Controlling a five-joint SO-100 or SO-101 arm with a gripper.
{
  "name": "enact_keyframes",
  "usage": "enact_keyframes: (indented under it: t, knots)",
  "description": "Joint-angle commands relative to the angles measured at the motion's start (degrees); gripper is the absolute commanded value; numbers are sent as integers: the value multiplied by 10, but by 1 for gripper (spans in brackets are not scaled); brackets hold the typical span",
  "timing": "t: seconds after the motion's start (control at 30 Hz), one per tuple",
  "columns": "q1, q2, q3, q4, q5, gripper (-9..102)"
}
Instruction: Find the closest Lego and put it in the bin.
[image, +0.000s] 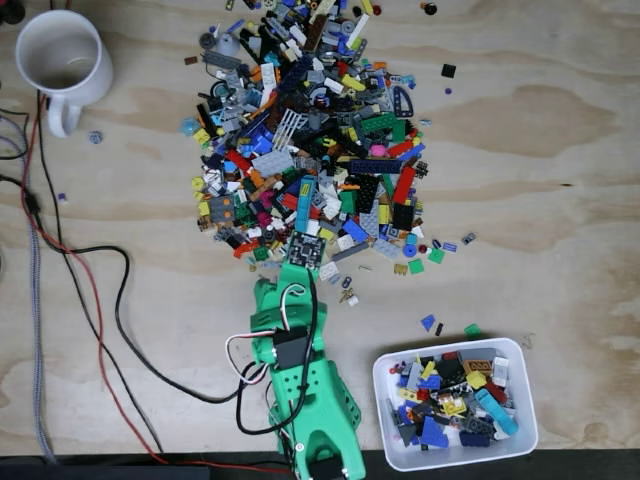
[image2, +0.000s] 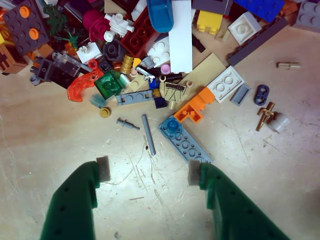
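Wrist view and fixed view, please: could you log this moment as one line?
gripper: open, empty | over bare table at Lego pile edge | nearest: grey rod, blue plate | bin: partly filled

In the wrist view, bare tabletop (image2: 150, 195) lies between the gripper (image2: 149, 171) fingers, which stand wide apart. Just ahead, a grey rod (image2: 148, 134) and a blue-grey plate (image2: 186, 143) edge the Lego pile (image: 310, 140). In the fixed view, open tabletop separates the pile from the bin (image: 385, 420), with only stray pieces between. Cables (image: 100, 320) cross the left side.
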Motion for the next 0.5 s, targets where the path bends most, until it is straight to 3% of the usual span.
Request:
enact_keyframes:
  t: [0.0, 0.47]
  knots:
    - [31, -11, -6, -67, 24, 23]
    - [37, -22, -4, -78, 22, 23]
